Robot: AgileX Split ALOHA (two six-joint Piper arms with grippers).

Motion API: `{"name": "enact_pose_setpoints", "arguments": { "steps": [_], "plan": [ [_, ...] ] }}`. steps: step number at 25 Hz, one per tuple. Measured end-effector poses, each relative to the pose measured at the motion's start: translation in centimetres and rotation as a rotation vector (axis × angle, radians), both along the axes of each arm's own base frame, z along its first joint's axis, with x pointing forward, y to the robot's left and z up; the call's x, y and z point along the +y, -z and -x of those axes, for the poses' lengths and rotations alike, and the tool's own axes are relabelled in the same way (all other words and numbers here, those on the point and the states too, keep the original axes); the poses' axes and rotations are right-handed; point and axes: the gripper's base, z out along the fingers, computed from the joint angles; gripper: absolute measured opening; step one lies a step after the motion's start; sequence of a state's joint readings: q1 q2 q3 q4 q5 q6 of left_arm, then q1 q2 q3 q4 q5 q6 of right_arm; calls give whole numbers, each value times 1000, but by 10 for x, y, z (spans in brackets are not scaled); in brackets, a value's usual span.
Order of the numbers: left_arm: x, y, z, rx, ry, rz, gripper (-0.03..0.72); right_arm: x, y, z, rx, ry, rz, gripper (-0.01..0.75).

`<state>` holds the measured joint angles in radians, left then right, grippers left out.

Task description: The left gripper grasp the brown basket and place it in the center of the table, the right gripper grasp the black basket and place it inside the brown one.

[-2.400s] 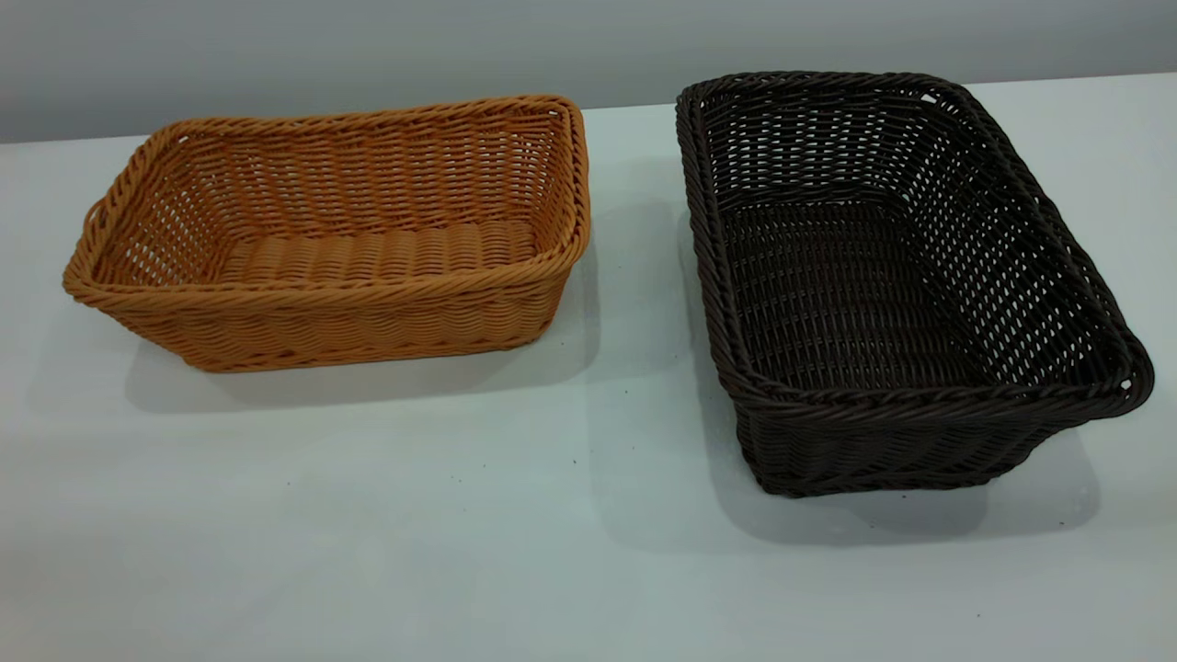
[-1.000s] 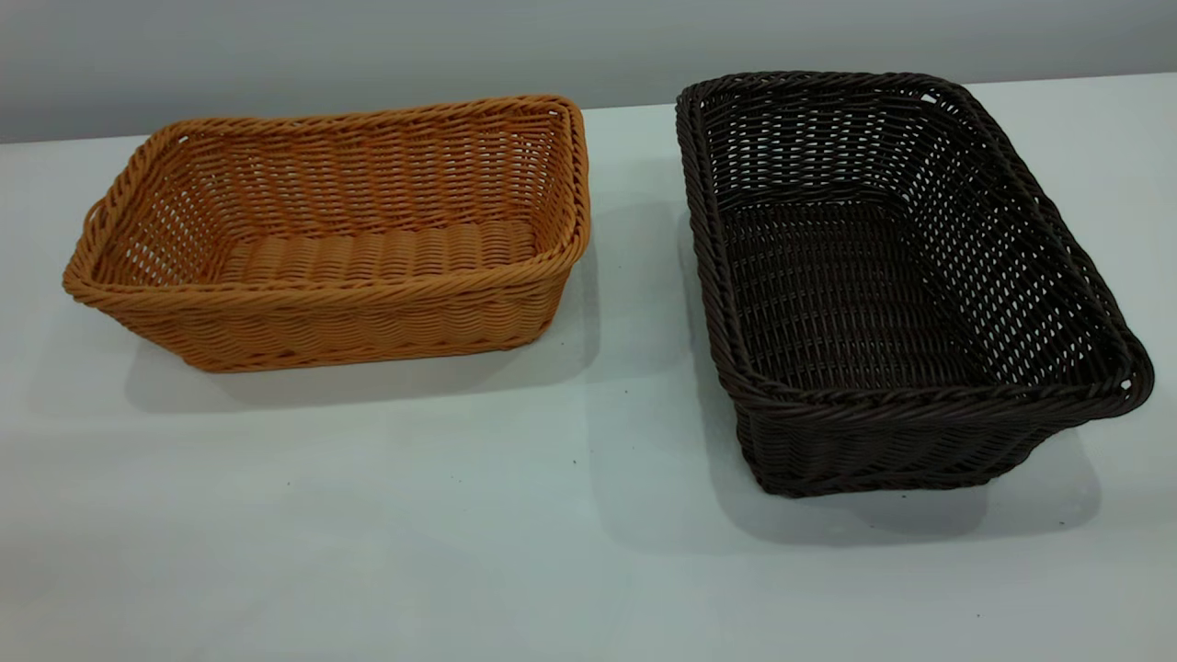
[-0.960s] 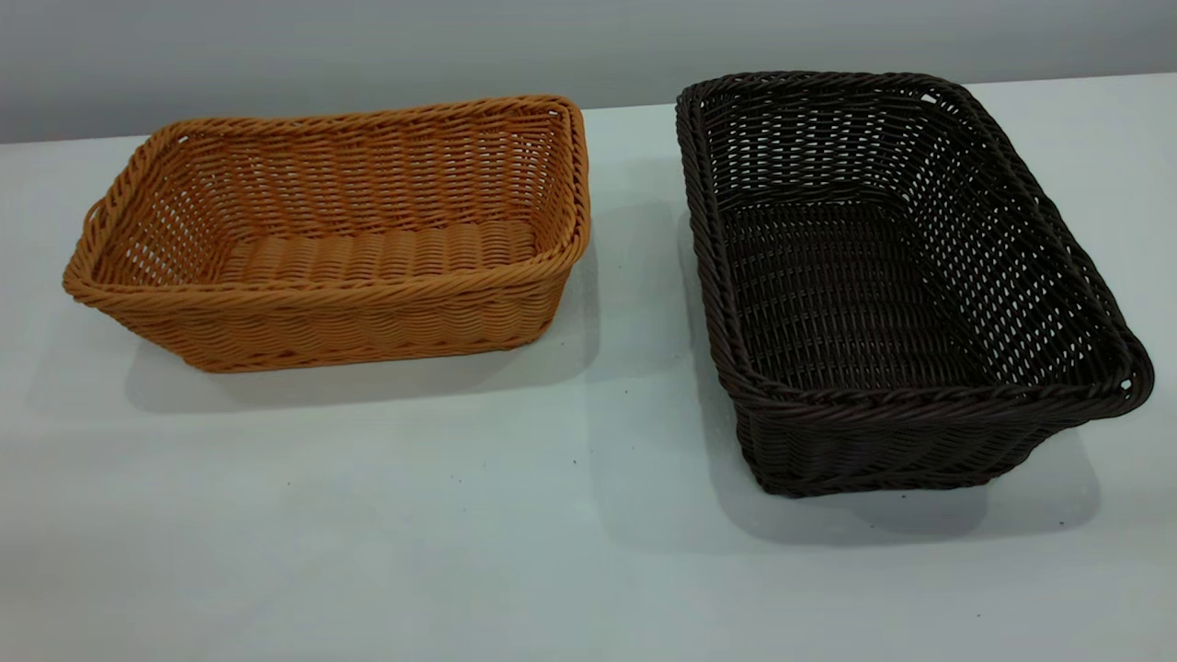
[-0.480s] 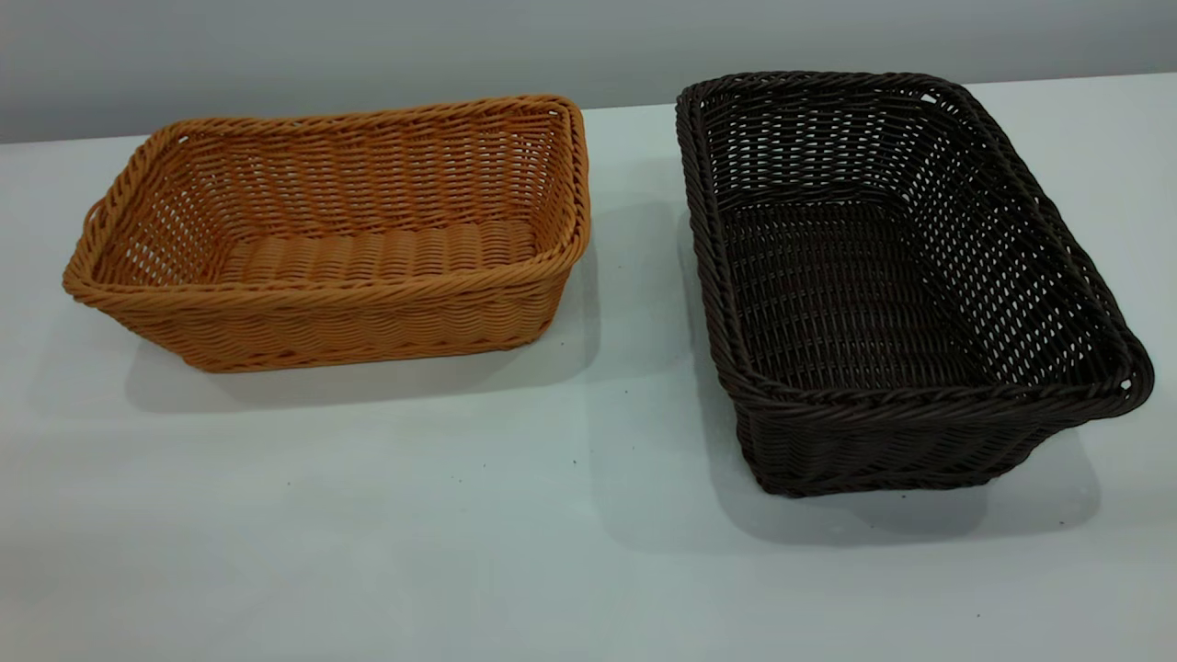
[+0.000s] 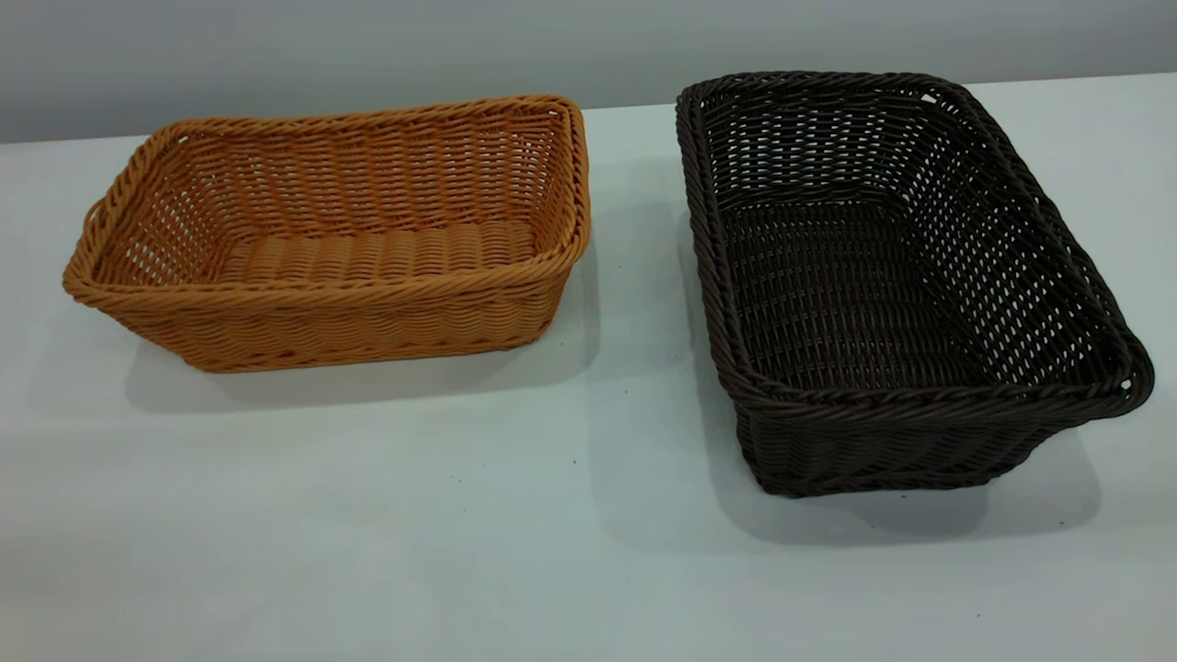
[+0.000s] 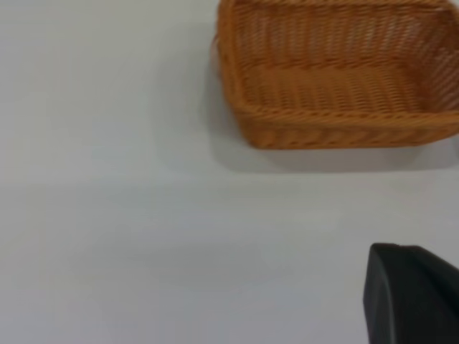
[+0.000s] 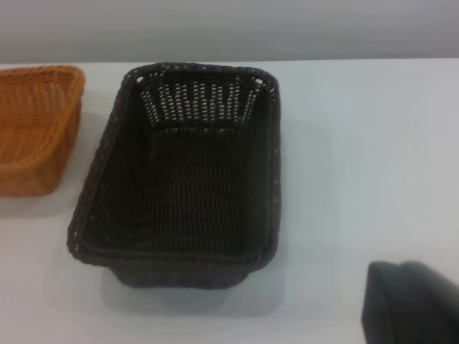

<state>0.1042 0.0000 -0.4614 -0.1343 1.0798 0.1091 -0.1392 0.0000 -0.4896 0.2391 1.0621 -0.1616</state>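
In the exterior view, the brown basket sits on the desk in the left half of the frame, its long side running across the picture. The black basket sits in the right half, its long side running from the upper middle toward the lower right. The two are near each other but apart, with a strip of bare desk between them. Both stand upright with their open tops up, and neither holds anything. A few tiny dark specks dot the desk in the lower middle of the frame.

Neither arm appears in the exterior view. In the left wrist view, only a dark part of the left gripper shows at the lower right corner, well apart from the brown basket at the upper right. In the right wrist view, a dark part of the right gripper shows at the lower right corner, apart from the black basket at the centre. For both, I cannot tell how the jaws stand.
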Motion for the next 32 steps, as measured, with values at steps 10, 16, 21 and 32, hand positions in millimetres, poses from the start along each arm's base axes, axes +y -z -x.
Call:
{"name": "enact_pose_setpoints", "arguments": {
  "steps": [10, 16, 21, 32],
  "plan": [
    [-9, -41, -3, -49, 131, -27, 359, 2, -26, 2, 70, -28, 5, 290],
    [-5, -64, -23, -35, 192, -142, 457, 2, -59, -19, 106, -55, -28, 451],
    [-4, -73, -48, 5, 244, -181, 461, 3, -69, -51, 154, -94, -80, 469],
    [-3, -60, -128, 174, 354, -343, 461, 9, -63, -103, 264, -197, -228, 471]
  ]
}}
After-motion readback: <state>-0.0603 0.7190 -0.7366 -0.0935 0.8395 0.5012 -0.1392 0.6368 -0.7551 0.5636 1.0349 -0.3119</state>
